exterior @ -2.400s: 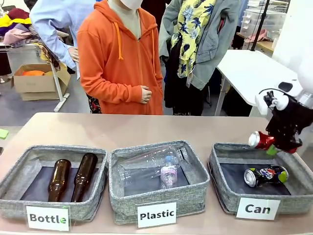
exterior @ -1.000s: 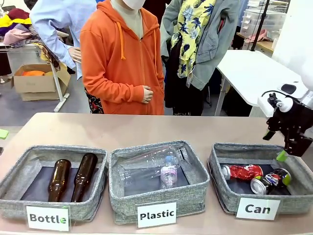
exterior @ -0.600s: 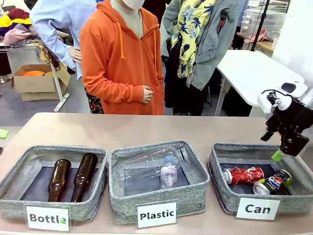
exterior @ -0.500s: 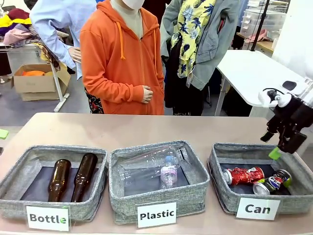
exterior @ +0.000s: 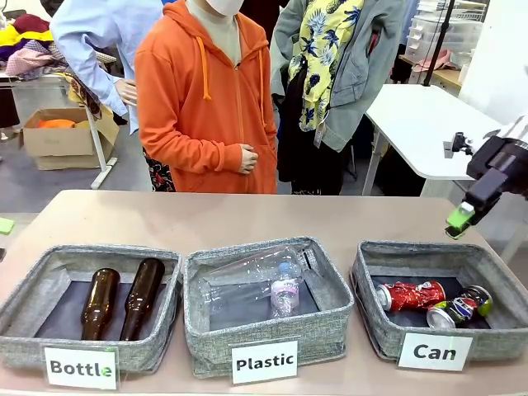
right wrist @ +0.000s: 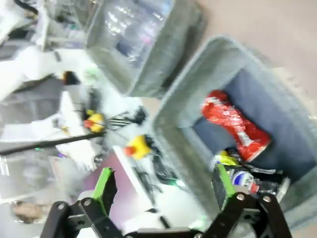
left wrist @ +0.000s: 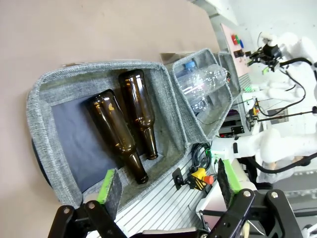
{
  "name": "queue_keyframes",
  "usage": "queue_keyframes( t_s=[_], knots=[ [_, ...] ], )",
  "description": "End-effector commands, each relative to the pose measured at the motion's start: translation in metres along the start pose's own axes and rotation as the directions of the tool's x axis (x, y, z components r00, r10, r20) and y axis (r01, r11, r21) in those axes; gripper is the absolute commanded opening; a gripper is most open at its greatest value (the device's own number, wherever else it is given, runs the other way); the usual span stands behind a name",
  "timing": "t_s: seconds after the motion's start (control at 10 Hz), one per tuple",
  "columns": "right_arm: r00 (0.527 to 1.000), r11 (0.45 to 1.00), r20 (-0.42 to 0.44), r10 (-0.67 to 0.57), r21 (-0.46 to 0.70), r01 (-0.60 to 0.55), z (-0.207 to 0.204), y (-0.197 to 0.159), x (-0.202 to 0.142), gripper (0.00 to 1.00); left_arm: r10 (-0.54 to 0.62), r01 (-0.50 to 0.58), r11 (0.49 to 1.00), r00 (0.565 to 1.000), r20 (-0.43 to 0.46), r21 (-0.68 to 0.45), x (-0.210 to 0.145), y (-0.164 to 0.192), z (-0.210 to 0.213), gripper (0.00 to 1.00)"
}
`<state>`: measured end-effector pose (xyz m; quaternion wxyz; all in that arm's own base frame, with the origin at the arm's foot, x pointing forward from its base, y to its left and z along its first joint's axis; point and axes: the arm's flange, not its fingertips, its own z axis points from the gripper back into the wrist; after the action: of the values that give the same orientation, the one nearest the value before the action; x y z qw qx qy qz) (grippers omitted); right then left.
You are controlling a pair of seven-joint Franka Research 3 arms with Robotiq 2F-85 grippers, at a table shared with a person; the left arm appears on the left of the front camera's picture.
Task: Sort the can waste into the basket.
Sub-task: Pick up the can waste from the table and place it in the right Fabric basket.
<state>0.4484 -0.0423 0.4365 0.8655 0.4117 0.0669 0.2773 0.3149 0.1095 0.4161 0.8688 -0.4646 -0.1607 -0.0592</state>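
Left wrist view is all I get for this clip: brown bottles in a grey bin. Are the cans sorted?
Observer: Yes. The crushed red can lies in the basket labelled "Can".
Operator: And the other can?
Observer: The dark can with the green top lies beside it, toward the basket's right side.
Operator: Is the right gripper holding anything?
Observer: No. The right gripper is open and empty, above the basket's far right corner.

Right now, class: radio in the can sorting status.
Both grippers open, empty. Red can and dark can lying in Can basket. Right gripper above basket; nothing obstructing.
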Motion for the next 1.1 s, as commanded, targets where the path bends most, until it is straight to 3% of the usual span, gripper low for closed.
queue_keyframes(
  t_s=[0.0,0.1,0.2,1.0],
  knots=[
    [0.841,0.755,0.233,-0.489,0.597,0.273,0.015,-0.017,0.010,1.00,-0.015,0.015,1.000,1.000,-0.006,0.000,-0.002,0.001,0.003,1.00],
    [0.821,0.740,0.257,-0.510,0.618,0.266,0.016,-0.020,0.009,1.00,-0.015,0.015,1.000,1.000,-0.006,0.000,-0.002,0.001,0.003,1.00],
    [0.995,0.987,0.031,-0.092,0.134,0.087,0.004,-0.015,-0.002,1.00,-0.015,0.015,1.000,1.000,-0.006,0.000,-0.002,0.001,0.003,1.00],
    [0.995,0.987,0.031,-0.092,0.134,0.087,0.004,-0.015,-0.002,1.00,-0.015,0.015,1.000,1.000,-0.006,0.000,-0.002,0.001,0.003,1.00]
  ],
)
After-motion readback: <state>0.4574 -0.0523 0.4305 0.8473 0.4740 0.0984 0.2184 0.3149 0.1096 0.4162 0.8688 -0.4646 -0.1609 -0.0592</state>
